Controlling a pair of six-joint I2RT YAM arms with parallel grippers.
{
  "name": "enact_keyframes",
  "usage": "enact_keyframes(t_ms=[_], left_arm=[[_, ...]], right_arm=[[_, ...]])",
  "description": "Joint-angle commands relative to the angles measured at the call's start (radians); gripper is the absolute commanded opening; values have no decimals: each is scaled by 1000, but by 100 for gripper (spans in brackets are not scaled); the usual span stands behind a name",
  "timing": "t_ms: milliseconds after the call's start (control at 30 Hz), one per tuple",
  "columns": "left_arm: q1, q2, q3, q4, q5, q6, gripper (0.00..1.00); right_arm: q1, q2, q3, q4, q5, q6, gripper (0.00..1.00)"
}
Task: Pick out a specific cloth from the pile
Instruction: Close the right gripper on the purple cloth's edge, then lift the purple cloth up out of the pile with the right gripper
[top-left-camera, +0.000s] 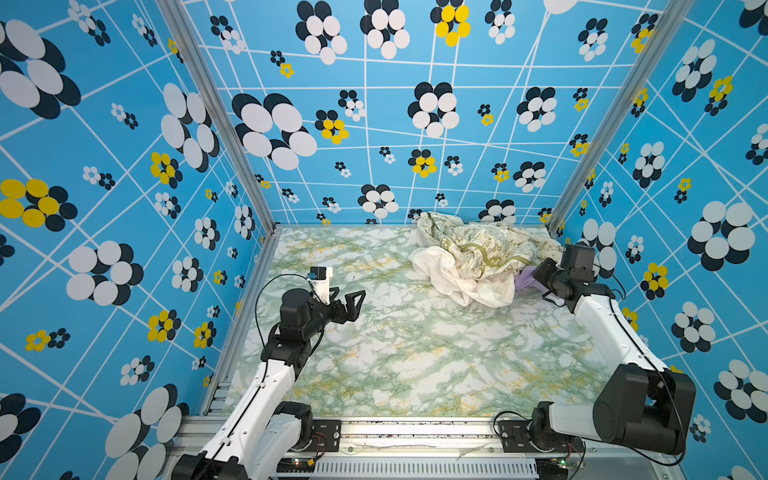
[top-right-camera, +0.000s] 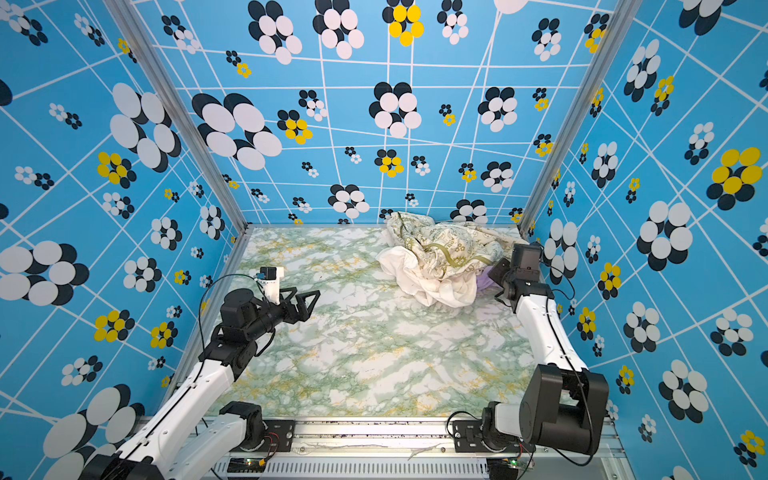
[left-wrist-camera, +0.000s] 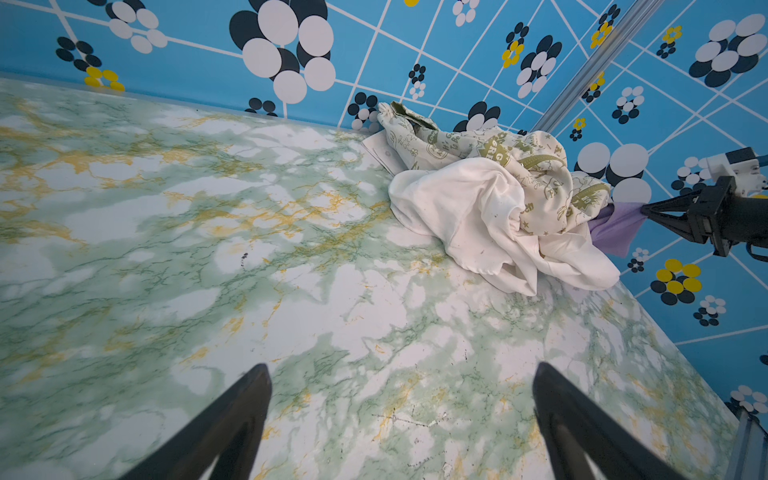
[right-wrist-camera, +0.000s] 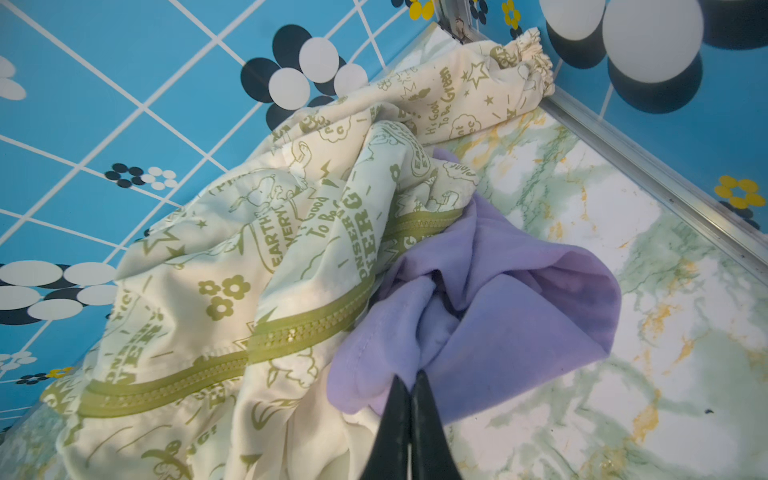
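Observation:
The pile sits at the table's far right corner in both top views: a cream cloth with olive-green print (top-left-camera: 478, 245) (top-right-camera: 446, 245) (right-wrist-camera: 291, 232) lies over a plain white cloth (top-left-camera: 457, 278) (top-right-camera: 428, 280) (left-wrist-camera: 465, 208). The lavender cloth (top-left-camera: 524, 280) (top-right-camera: 483, 283) (left-wrist-camera: 615, 226) (right-wrist-camera: 511, 299) pokes out from under the pile's right side, partly covered by the cream cloth. My right gripper (top-left-camera: 538, 272) (top-right-camera: 497, 271) (left-wrist-camera: 645, 210) (right-wrist-camera: 411, 376) is shut on a fold of the lavender cloth. My left gripper (top-left-camera: 353, 303) (top-right-camera: 309, 300) (left-wrist-camera: 401, 368) hangs open and empty over the table's left side, well away from the pile.
Blue flower-patterned walls enclose the marbled table (top-left-camera: 415, 353) on three sides. An aluminium corner post (top-left-camera: 582, 174) stands right behind the pile. A metal rail (top-left-camera: 415, 432) runs along the front edge between the arm bases.

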Motion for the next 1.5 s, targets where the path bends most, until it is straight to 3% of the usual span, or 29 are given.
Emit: enact_keyframes(t_ms=[0,733,1467], left_arm=[[-7,-14,36,14,19,-3,99],[-8,-29,23,29,27,-17,99],[-7,-20,15,53,39,-40,99]], right_arm=[[-5,-55,-4,60,-18,8,0],[-4,-227,73,141,-101,10,0],[13,-237,196,71,-124,-83,0]])
